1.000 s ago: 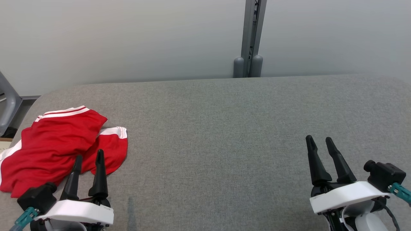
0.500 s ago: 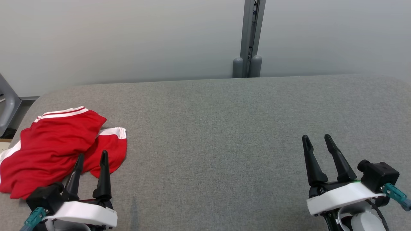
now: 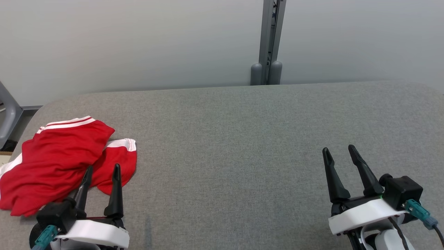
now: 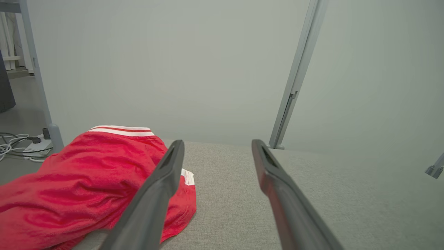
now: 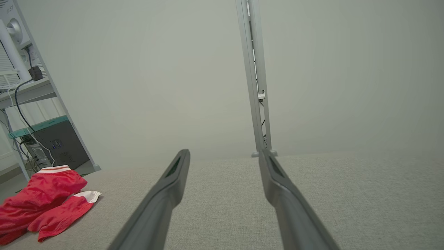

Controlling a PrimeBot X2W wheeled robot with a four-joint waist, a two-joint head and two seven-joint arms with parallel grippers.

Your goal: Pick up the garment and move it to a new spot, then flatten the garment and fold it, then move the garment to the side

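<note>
Garment (image 3: 59, 159): red with white striped trim, crumpled in a heap ahead and to the left of the left pincer (image 3: 104, 167), near the left end of the grey padded table (image 3: 225, 139).

Left pincer: fingers spread, nothing between them. In its wrist view the gap looks onto bare table just right of the cloth's nearest lobe, and only the left finger overlaps red.

Risks (judged):
- Closing on this line catches nothing, or only a thin hem that may slip out on lifting.
- A nudge from the left finger could shove the heap leftward, toward the table end.
- Gripping one layer of a doubled heap would leave the rest to trail and drag.

Right pincer (image 3: 338, 149): fingers spread, empty. The garment is well apart to its left, with bare table ahead of it.

Unclear:
- The garment's left part is cut off at the head view's edge, and its near edge sits behind the left pincer's fingers.
- Cannot tell whether those fingertips touch the cloth or hover above it.
- Garment type and layer order cannot be read from the heap.
</note>
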